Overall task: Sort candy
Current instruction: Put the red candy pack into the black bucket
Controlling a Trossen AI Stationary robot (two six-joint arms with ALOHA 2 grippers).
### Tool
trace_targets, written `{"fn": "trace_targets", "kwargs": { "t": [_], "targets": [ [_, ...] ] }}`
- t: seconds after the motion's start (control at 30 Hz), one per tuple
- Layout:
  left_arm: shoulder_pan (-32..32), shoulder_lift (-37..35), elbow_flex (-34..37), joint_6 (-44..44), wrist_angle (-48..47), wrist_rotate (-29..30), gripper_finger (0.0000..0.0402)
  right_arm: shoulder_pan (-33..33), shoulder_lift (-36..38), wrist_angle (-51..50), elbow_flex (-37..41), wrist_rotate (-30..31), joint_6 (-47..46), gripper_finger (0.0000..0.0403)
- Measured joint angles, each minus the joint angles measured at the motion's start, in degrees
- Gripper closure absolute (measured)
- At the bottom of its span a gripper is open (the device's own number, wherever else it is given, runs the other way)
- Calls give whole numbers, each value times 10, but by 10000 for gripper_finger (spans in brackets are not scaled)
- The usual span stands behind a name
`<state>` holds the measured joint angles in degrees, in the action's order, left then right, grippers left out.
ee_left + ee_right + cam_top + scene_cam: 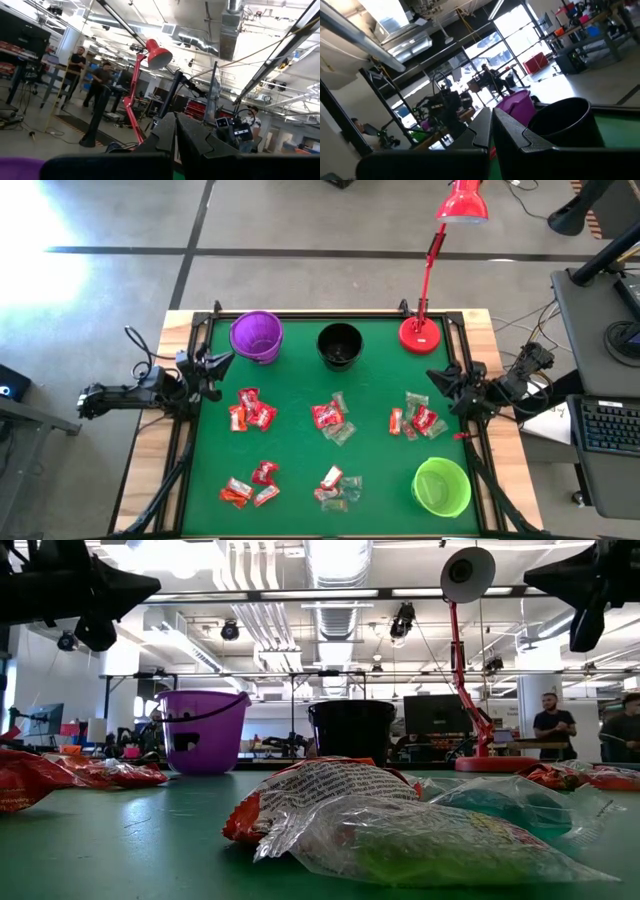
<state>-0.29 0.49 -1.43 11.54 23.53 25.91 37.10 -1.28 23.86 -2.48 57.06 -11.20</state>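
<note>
Green felt covers the bench (300,450) we look down on, and the candy (332,420) lies scattered over it in 5 loose clusters: 3 across the middle and 2 nearer the front edge. We see red and orange-red wrappers at the left clusters, with clear or pale green ones mixed in at the centre and right. Along the far edge stand a purple cup (257,336) and a black cup (339,345), side by side but apart, with the round red base of a desk lamp (420,333) to their right. A green cup (441,486) sits at the front right corner, near the right-hand candy.

The left gripper (216,364) is parked over the bench's left edge, just beside the purple cup, its fingers clenched together on nothing, as its wrist view confirms. The right gripper (440,377) waits at the right edge, likewise pressed closed and empty. Neither touches any candy.

From bench height, 1 crinkled clear wrapper lies closest; what it holds is probably green, though the glare leaves us unsure.
</note>
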Motion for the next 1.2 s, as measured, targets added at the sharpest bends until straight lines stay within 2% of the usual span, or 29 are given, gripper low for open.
{"fn": "trace_targets", "kwargs": {
  "t": [0.23,0.4,0.6,0.73,0.97,1.2],
  "targets": [
    [0,0,0,5,-4,8,402,0,0,0,0,0,26,394],
    [0,0,0,6,-12,44,402,0,0,0,0,0,59,394],
    [0,0,0,6,-13,47,402,0,0,0,0,-1,60,394],
    [0,0,0,6,-13,47,402,0,0,0,0,0,94,394],
    [0,7,0,6,-11,47,402,0,0,9,-4,6,34,394],
    [0,35,-40,5,-22,51,386,0,0,0,-41,15,65,385]
  ]
}}
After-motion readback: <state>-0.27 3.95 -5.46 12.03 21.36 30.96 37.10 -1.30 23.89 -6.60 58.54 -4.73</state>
